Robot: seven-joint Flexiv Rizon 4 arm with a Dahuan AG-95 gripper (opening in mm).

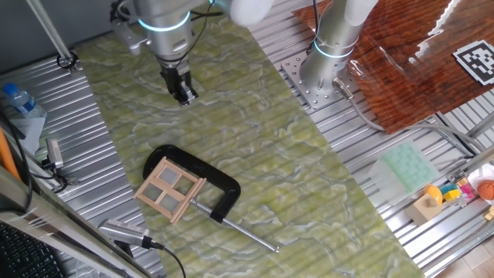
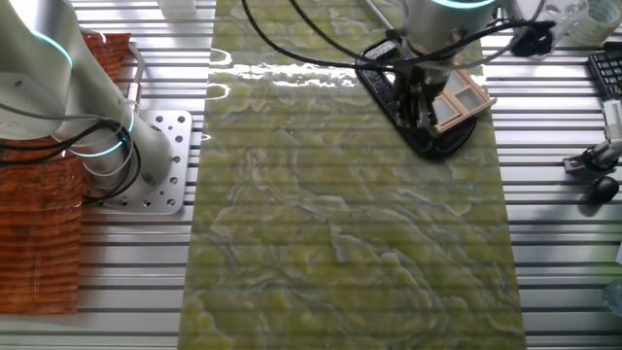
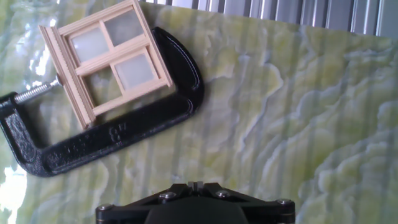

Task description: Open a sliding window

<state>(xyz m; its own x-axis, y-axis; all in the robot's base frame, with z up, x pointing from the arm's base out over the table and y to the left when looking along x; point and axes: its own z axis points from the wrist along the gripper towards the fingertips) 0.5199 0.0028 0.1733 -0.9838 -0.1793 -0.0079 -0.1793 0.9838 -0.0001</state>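
Note:
The sliding window point(image 1: 170, 188) is a small light-wood frame with three greyish panes and one open gap. It lies on the green mat, held in a black C-clamp point(image 1: 218, 184). It also shows in the other fixed view point(image 2: 461, 100) and at the upper left of the hand view point(image 3: 107, 59). My gripper point(image 1: 183, 94) hangs above the mat, well away from the window toward the far side, and holds nothing. Its fingertips point(image 3: 196, 185) sit together at the bottom edge of the hand view. In the other fixed view the gripper point(image 2: 420, 109) partly covers the clamp point(image 2: 435, 144).
The green marbled mat point(image 1: 278, 162) covers the ribbed metal table. A second arm's base point(image 1: 330, 58) stands at the back right beside a reddish wooden board point(image 1: 409, 69). A water bottle point(image 1: 19, 99) lies at the left. Small toys point(image 1: 455, 193) lie at the right.

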